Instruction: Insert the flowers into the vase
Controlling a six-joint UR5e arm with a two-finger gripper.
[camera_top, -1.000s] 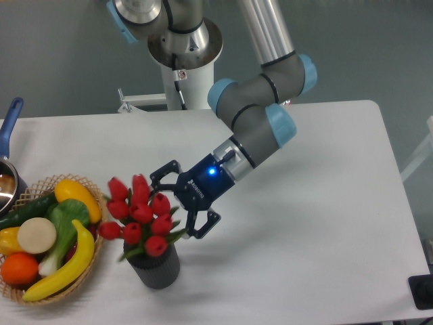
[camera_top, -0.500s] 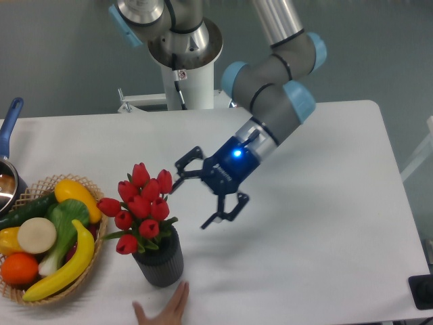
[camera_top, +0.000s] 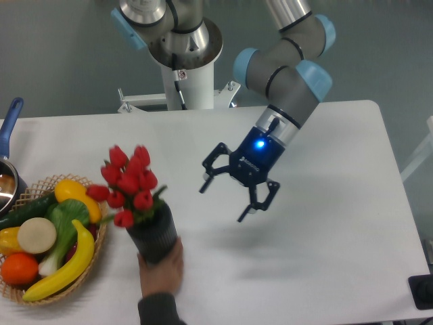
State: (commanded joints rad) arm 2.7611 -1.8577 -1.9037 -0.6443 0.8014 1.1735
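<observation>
The white bench (camera_top: 325,257) carries the vase (camera_top: 153,235), left of and below the end effector (camera_top: 228,196), a wicker basket (camera_top: 95,245) farther left, and a pot (camera_top: 8,183) at the far-left edge.

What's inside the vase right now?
The flowers stand in the vase, red heads and some green leaves above its mouth. Their stems are hidden inside, and a person's hand covers the vase's base.
</observation>
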